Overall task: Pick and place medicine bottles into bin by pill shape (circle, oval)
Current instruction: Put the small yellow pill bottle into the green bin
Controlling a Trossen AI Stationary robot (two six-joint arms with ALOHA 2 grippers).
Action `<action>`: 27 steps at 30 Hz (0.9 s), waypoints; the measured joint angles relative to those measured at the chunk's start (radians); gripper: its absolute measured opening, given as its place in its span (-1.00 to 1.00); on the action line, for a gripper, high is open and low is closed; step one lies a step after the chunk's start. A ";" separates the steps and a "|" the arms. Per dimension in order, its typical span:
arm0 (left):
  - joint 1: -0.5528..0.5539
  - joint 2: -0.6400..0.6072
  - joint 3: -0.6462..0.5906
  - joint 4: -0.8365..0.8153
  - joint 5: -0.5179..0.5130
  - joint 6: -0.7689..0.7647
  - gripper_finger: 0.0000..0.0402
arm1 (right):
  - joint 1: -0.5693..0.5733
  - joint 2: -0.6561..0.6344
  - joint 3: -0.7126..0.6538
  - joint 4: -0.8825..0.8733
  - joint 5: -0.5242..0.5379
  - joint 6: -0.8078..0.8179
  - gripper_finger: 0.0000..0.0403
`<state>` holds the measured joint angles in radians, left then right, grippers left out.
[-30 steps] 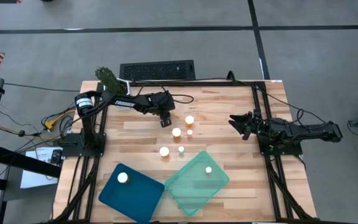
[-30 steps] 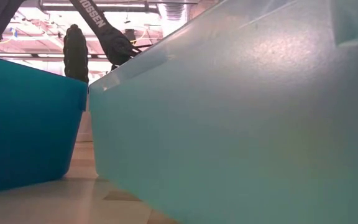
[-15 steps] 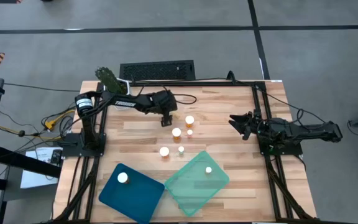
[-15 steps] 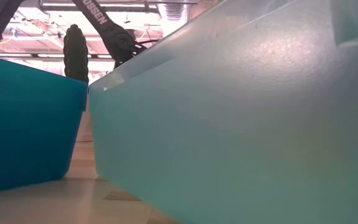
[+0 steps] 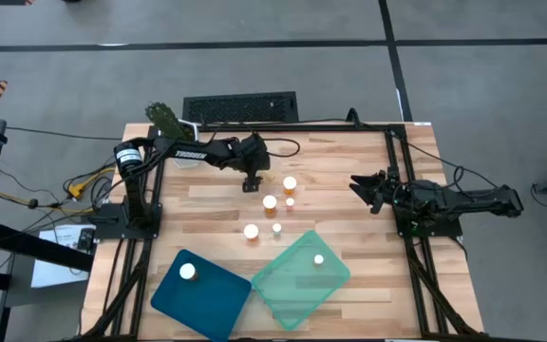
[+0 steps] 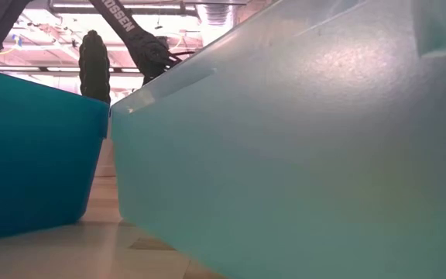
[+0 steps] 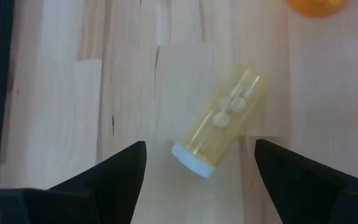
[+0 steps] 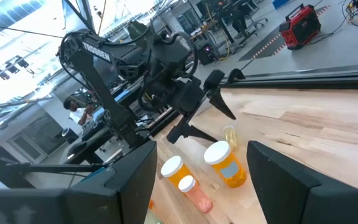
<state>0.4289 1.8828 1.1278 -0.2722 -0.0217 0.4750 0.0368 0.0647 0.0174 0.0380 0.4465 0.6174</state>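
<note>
left claw (image 7: pixel 194 163) open | wrist-only: toppled bottle (image 7: pixel 219 121) lying between fingers

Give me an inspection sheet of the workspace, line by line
Surface: wooden table, no spills seen.
Job's things: one bottle in the blue bin, one in the teal bin; five upright bottles mid-table; a clear bottle lying on its side.
Clutter: a green plant at the far left corner.
Grippers: left gripper open over the lying bottle, not touching; right gripper open, waiting at the right edge.
Cables: black cable along the far edge; wires by the left arm's base.
Surroundings: black grille behind the table; a person far off.
</note>
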 joint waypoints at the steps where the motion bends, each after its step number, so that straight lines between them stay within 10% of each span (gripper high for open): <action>1: 0.001 0.000 0.000 0.000 0.008 0.011 0.46 | 0.000 0.000 0.000 0.000 0.000 0.000 0.29; 27: 0.009 0.035 0.006 -0.009 0.072 0.055 0.34 | 0.000 0.000 0.000 0.000 0.000 0.003 0.29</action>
<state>0.4381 1.9182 1.1342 -0.2813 0.0506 0.5301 0.0368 0.0650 0.0174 0.0380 0.4470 0.6205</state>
